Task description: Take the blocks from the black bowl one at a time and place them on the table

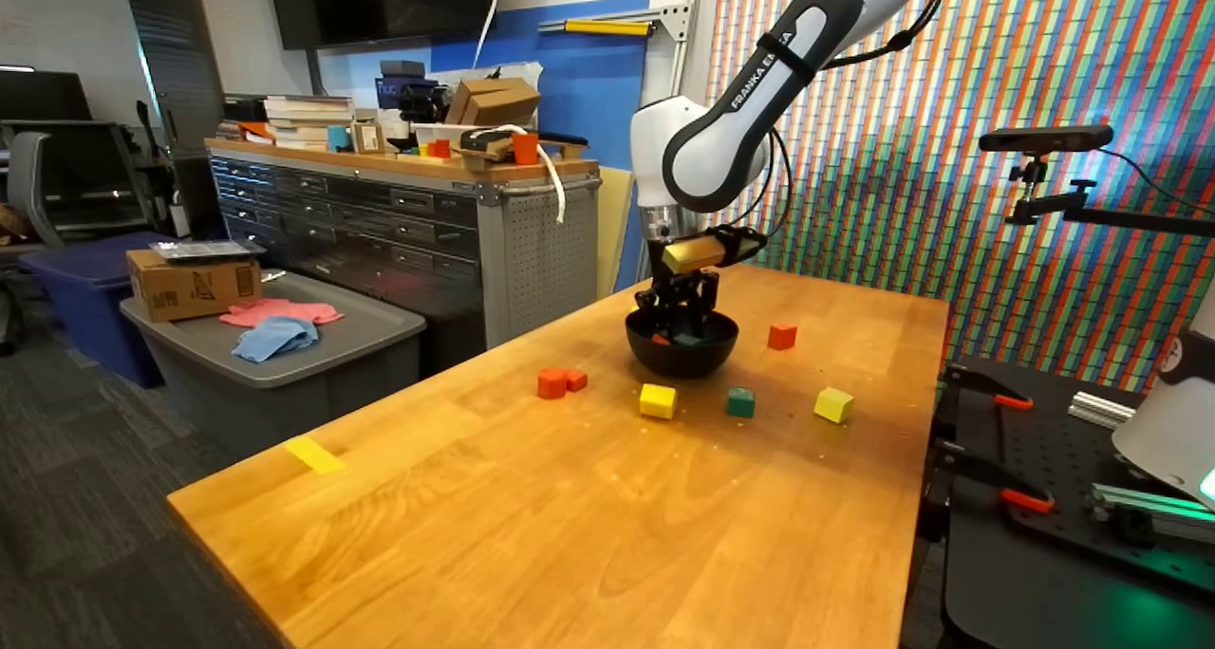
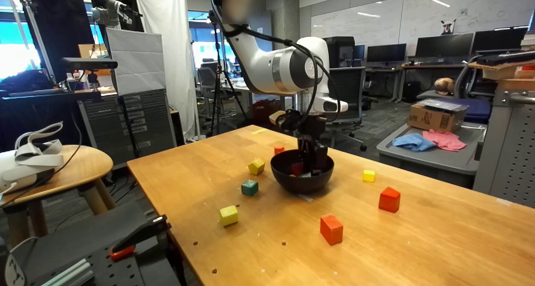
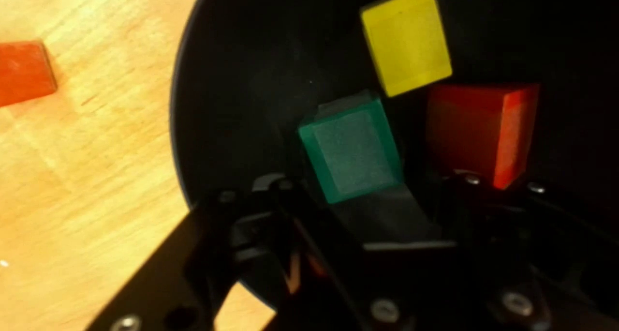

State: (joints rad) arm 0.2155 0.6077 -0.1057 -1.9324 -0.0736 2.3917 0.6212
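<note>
the arm over there is white and black, the hand black, the bowl glossy black. inside it i spot a green block, a yellow block and a red block; the loose blocks repeat those colours, some reds leaning orange. the table is light brown with wood grain, its tape yellow. the wall is striped in orange, green and blue. i see a pink cloth and a blue cloth.

Directly above the gripper, the wrist collar is shiny metal; higher up, the arm looks like smooth plastic. Just below the gripper, the black bowl is smooth with a faint gloss, its blocks matt. Around it, the table is smooth, grained wood with a sheen.
</note>
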